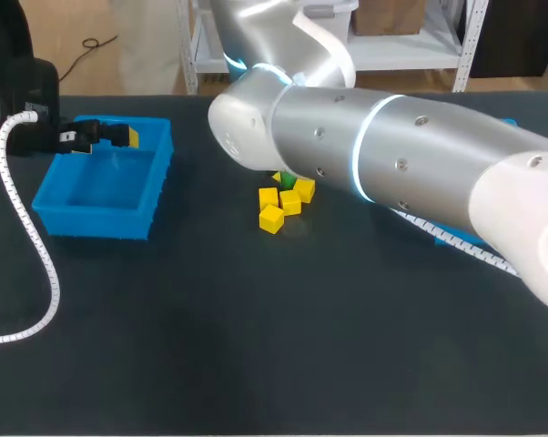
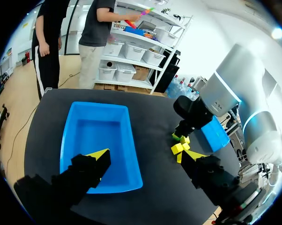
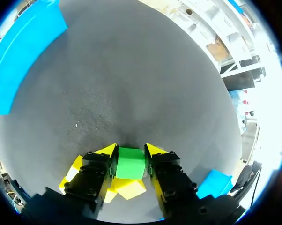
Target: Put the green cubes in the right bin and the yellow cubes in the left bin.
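Note:
My right gripper [image 3: 130, 151] is shut on a green cube [image 3: 130, 164], one yellow-tipped finger on each side of it. Yellow cubes [image 3: 129, 187] lie just under and beside it. In the head view my right arm [image 1: 392, 155] crosses the table and hides its gripper; several yellow cubes [image 1: 281, 206] and a bit of green [image 1: 288, 183] show below it. My left gripper [image 1: 117, 137] is open and holds nothing, over the far end of the left blue bin [image 1: 92, 218]. The left wrist view has that bin [image 2: 70, 140] below the open gripper [image 2: 145, 157].
The right blue bin [image 2: 216, 133] stands to the right of the cube cluster [image 2: 181, 146], mostly hidden by my right arm in the head view, where only a corner [image 1: 458, 239] shows. A white ribbed cable [image 1: 33, 246] hangs along the table's left side.

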Robot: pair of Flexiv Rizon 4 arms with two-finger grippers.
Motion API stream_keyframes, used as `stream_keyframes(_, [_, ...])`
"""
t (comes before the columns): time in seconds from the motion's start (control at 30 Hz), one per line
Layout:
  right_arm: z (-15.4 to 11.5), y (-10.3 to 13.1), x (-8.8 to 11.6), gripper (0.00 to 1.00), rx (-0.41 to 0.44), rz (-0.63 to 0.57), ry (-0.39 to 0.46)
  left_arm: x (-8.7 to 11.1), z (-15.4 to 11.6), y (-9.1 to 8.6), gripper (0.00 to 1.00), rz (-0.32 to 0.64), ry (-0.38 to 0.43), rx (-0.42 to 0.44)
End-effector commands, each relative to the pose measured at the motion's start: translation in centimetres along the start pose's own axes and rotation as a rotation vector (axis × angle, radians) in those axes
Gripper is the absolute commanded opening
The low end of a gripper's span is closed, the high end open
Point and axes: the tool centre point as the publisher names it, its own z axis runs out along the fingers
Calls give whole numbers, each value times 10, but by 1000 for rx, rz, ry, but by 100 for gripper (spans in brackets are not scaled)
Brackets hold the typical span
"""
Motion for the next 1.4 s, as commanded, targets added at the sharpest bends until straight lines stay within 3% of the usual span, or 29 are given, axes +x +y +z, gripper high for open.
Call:
stream_keyframes(0.03, [-1, -1, 1, 0, -1, 1, -4, 0, 0, 1, 100, 0, -2, 2])
stream_keyframes(0.17, [-15, -5, -2, 0, 22, -1, -40, 0, 0, 1, 100, 0, -2, 2])
stream_keyframes(0.3, [-50, -17, -4, 0, 70, 3, -118, 0, 0, 1, 100, 0, -2, 2])
stream_keyframes(0.47, [-90, -46, 2, 0, 152, 40, -195, 0, 0, 1, 100, 0, -2, 2])
stream_keyframes(0.67, [-114, -92, 27, 0, 203, 156, -239, 0, 0, 1, 100, 0, -2, 2])
stream_keyframes(0.97, [-108, -162, 81, 0, 190, 380, -231, 0, 0, 1, 100, 0, -2, 2])
stream_keyframes(1.4, [-84, -224, 151, 0, 159, 605, -196, 0, 0, 1, 100, 0, -2, 2])
